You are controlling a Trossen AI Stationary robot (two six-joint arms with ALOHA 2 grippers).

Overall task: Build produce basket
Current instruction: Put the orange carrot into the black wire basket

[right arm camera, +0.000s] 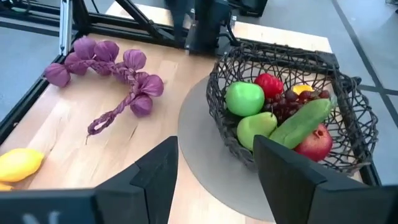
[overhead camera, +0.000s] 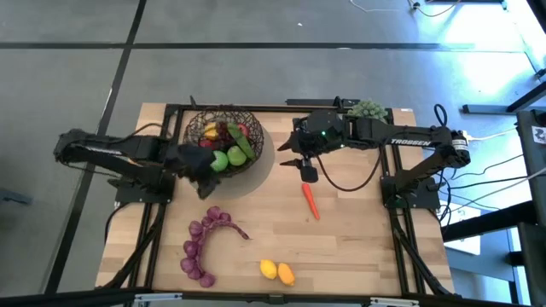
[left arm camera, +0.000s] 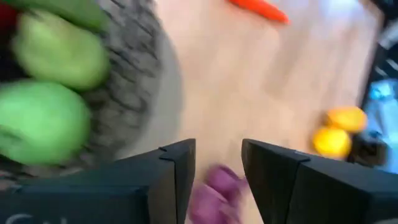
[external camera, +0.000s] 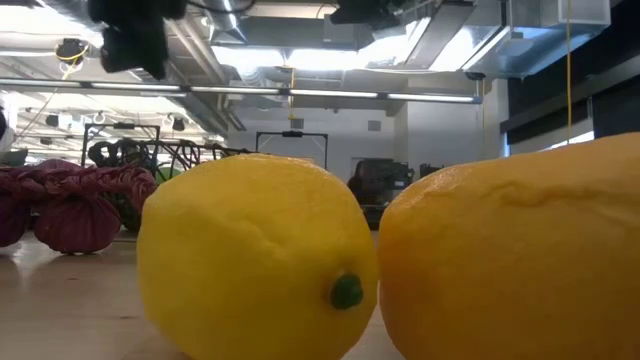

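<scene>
The dark wire basket stands on a round grey mat at the table's far left. It holds a green apple, a green pear, a cucumber, a red pomegranate, dark grapes and a red pepper. My left gripper is open and empty just near-side of the basket, above the mat's edge; its wrist view shows a purple bulb below the gap. My right gripper is open and empty above the far end of the orange carrot, which lies on the table.
A purple braided string of bulbs lies on the table near-left of centre. A yellow lemon and an orange-yellow fruit lie at the near edge. A pale-green bushy clump sits at the far right. Black frame rails run along the table's sides.
</scene>
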